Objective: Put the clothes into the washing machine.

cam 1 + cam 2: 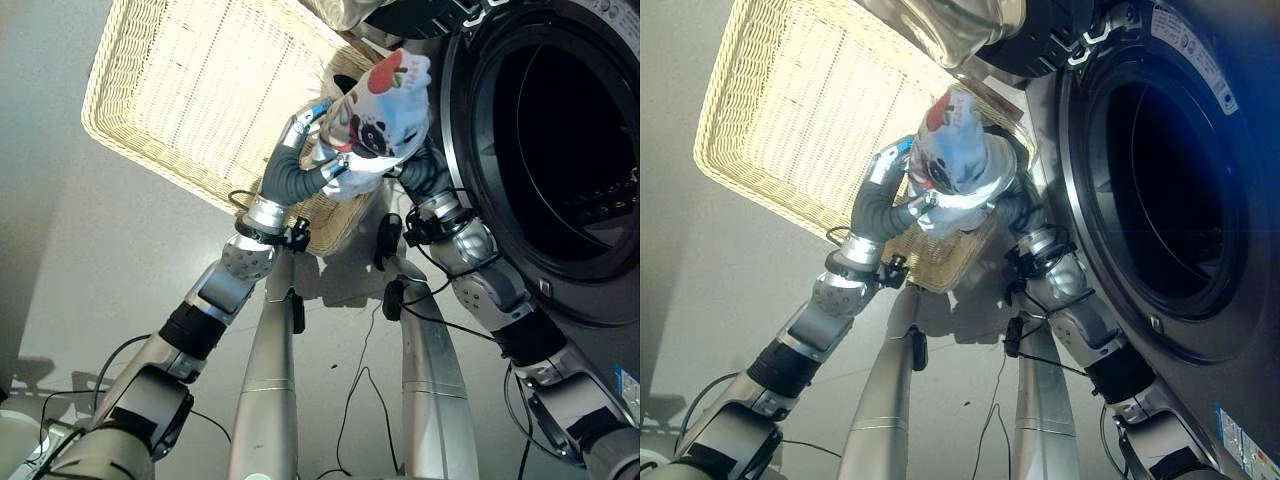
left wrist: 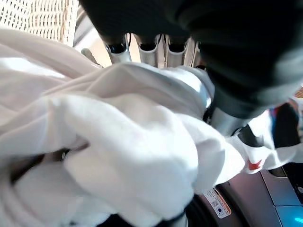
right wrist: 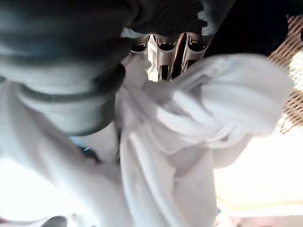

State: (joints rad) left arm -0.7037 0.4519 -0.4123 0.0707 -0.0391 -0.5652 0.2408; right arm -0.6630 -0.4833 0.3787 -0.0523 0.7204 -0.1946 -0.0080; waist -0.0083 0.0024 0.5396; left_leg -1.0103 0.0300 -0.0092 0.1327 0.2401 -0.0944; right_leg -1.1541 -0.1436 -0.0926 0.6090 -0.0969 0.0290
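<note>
A white garment (image 1: 385, 95) with red and black prints is bunched up and held in the air between both hands, over the near corner of the wicker basket (image 1: 150, 160) and just left of the washing machine's open drum (image 1: 570, 130). My left hand (image 1: 305, 128) grips its left side, fingers above and thumb below. Its fingers (image 2: 142, 49) dig into the white folds (image 2: 128, 142). My right hand (image 1: 425, 172) comes up under the bundle's right side, mostly covered by cloth. Its fingers (image 3: 165, 47) sink into the folds (image 3: 189, 118).
The washer's chrome door ring (image 1: 455, 150) lies close to the right of the bundle. The basket's woven bottom (image 1: 810, 90) looks bare. Grey floor (image 1: 60, 250) spreads to the left and front.
</note>
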